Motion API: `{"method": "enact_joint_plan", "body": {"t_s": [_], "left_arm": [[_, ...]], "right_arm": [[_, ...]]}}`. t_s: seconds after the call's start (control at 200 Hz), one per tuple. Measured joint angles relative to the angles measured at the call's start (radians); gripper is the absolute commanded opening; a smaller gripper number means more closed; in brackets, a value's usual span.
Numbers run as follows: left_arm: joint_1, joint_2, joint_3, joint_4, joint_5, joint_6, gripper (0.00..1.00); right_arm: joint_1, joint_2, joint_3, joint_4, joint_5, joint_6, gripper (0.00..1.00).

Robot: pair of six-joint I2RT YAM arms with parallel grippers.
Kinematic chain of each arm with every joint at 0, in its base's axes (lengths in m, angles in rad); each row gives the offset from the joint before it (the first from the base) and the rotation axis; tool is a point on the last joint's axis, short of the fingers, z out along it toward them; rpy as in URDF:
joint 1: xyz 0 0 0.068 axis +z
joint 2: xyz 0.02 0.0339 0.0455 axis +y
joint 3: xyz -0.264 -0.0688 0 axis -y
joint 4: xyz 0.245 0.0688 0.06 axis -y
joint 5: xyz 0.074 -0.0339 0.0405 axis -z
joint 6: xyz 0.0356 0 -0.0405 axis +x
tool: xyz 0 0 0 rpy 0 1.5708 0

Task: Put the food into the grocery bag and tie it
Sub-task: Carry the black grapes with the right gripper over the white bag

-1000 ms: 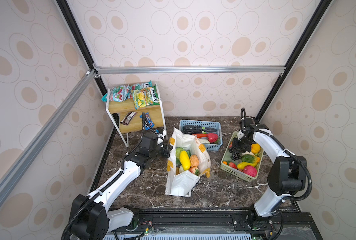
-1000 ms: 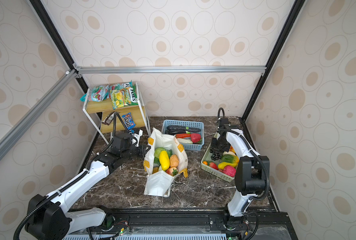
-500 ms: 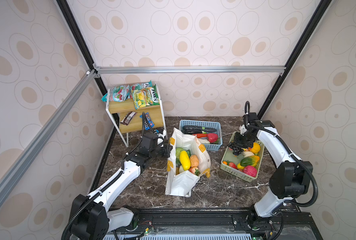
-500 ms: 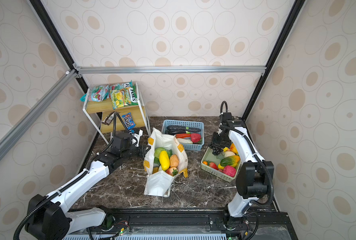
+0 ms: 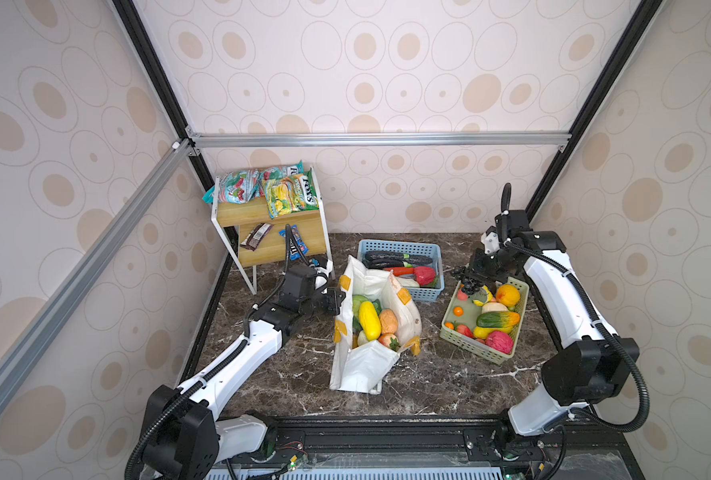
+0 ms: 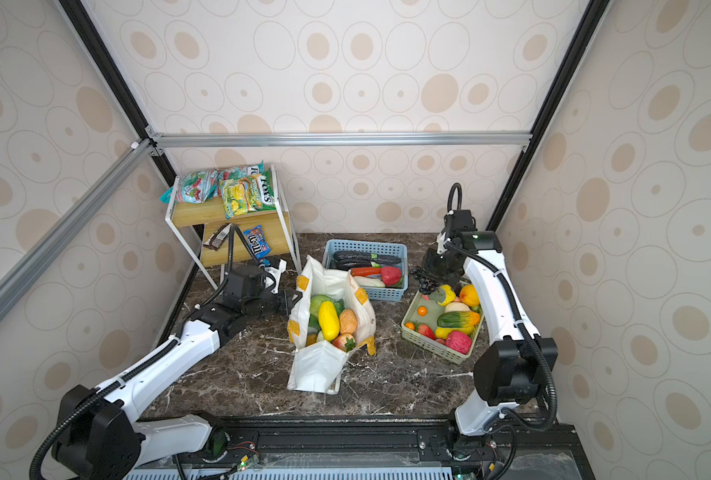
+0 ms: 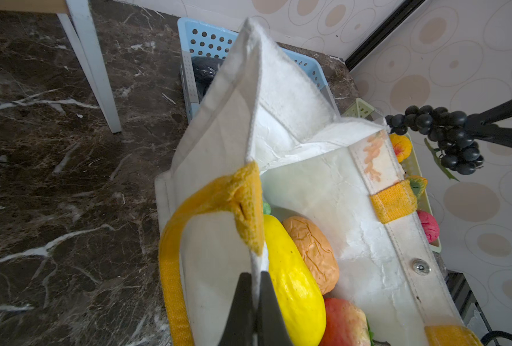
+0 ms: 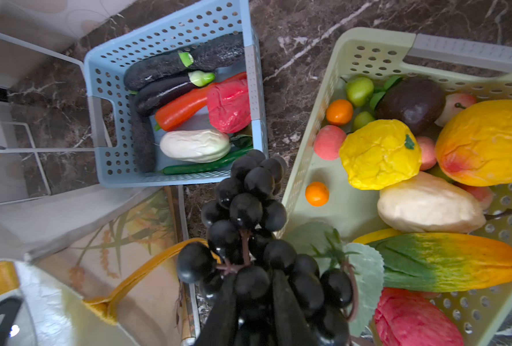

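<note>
Ringing the grocery bag: shelf, blue basket, green basket, hanging grapes.

Grapes seemingly over basket; bag leftward

A blue perforated plastic basket sits centre frame, a pale green perforated basket at right, a white-framed wooden shelf upper left.

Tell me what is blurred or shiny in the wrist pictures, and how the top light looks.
Left wrist view: the left gripper, shut on the white fabric grocery bag, is blurred; the glossy yellow toy fruit shows sheen. Right wrist view: the right gripper is blurred, its bunch of dark toy grapes sharper, with small highlights. Both top views: even light on the dark marble table.
</note>
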Motion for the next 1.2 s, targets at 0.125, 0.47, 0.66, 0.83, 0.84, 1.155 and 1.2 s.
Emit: {"method": "enact_joint_plan", "body": {"t_s": [0.125,0.47,0.66,0.83,0.84,1.155,1.2], "left_arm": [[0.0,0.007,0.001,0.006,0.006,0.0,0.0],[0.0,0.026,0.017,0.014,0.014,0.0,0.0],[0.0,0.026,0.017,0.014,0.014,-0.001,0.0],[0.0,0.026,0.017,0.014,0.014,-0.001,0.0],[0.0,0.026,0.017,0.014,0.014,-0.001,0.0],[0.0,0.026,0.018,0.014,0.013,-0.001,0.0],[0.0,0.027,0.019,0.014,0.013,-0.001,0.0]], "right_arm": [[0.057,-0.002,0.052,-0.008,-0.017,0.016,0.22],[0.295,-0.002,0.213,-0.009,-0.05,0.083,0.22],[0.418,-0.002,0.246,0.006,-0.071,0.126,0.23],[0.515,0.008,0.261,0.014,-0.101,0.152,0.23],[0.521,0.01,0.264,0.013,-0.104,0.153,0.23],[0.637,0.046,0.181,0.039,-0.157,0.157,0.24],[0.639,0.062,0.155,0.046,-0.161,0.157,0.23]]}}
